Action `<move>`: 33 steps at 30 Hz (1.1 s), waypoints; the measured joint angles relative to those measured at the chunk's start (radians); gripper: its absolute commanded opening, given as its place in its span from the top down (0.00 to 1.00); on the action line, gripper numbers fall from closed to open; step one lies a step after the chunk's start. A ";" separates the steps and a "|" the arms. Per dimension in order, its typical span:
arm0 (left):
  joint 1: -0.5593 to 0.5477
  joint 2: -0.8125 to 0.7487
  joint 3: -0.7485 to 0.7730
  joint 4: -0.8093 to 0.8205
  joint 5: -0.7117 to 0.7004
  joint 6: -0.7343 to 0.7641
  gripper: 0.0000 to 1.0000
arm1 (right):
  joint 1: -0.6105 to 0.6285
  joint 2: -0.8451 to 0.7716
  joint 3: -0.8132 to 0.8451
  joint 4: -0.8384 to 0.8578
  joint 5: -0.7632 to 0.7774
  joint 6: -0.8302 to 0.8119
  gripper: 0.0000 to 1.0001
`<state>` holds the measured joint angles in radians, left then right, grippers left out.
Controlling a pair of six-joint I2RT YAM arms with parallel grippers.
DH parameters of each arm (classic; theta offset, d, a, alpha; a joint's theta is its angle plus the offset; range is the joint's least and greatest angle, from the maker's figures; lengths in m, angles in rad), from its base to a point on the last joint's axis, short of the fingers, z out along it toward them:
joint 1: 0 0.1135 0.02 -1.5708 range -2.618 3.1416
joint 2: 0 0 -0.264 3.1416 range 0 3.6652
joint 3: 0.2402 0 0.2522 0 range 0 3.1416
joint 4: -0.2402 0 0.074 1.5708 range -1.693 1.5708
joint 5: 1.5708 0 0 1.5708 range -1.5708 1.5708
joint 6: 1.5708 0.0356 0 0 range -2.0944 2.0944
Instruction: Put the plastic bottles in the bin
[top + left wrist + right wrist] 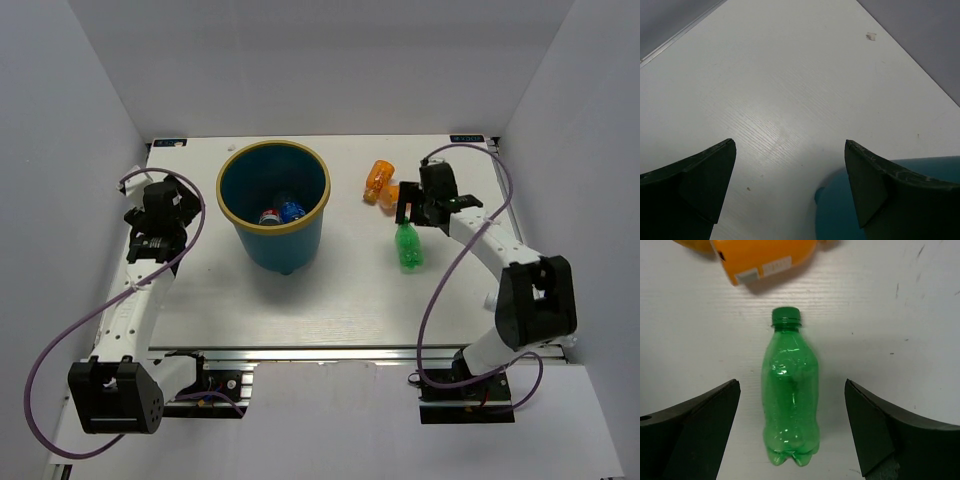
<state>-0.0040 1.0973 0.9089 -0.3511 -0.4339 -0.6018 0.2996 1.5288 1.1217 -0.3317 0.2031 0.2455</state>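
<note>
The teal bin (pixel 300 245) with a yellowish rim stands on the table left of centre. At least two bottles with red and blue labels (pixel 282 213) lie inside it. Two orange bottles (pixel 380 183) lie right of the bin. A green bottle (pixel 407 248) lies just in front of them, cap pointing to the back. My right gripper (pixel 413 214) is open above the green bottle. In the right wrist view the green bottle (pixel 790 365) lies between my open fingers (pixel 791 386), untouched. My left gripper (pixel 152 205) is open and empty, left of the bin.
An orange bottle (pixel 765 255) lies just beyond the green bottle's cap. The bin's wall (pixel 840 210) shows at the lower right of the left wrist view, close to my left gripper (pixel 790 142). Grey walls enclose the table at the back and sides.
</note>
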 measured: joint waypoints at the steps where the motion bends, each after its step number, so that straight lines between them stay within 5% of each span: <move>1: 0.000 -0.003 0.001 0.011 0.013 0.009 0.02 | -0.008 0.029 -0.010 -0.003 0.000 0.001 0.11; 7: 0.000 -0.037 -0.015 0.074 0.129 0.050 0.02 | -0.014 0.156 -0.027 0.019 -0.044 0.008 0.13; 13: 0.000 -0.042 -0.029 0.109 0.173 0.064 0.02 | -0.013 0.214 -0.072 0.074 -0.137 0.035 0.27; 18: 0.000 -0.042 -0.083 0.126 0.183 0.065 0.02 | -0.013 0.180 -0.101 0.072 -0.166 0.045 0.59; 26: 0.000 -0.060 -0.102 0.138 0.176 0.066 0.02 | 0.072 -0.082 -0.016 0.010 -0.245 -0.002 0.56; 33: 0.000 -0.076 -0.118 0.141 0.154 0.066 0.02 | 0.316 -0.150 0.429 0.055 -0.329 -0.121 0.54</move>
<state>-0.0040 1.0214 0.7910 -0.2104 -0.2794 -0.5358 0.6155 1.3788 1.5505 -0.2768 -0.1261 0.1242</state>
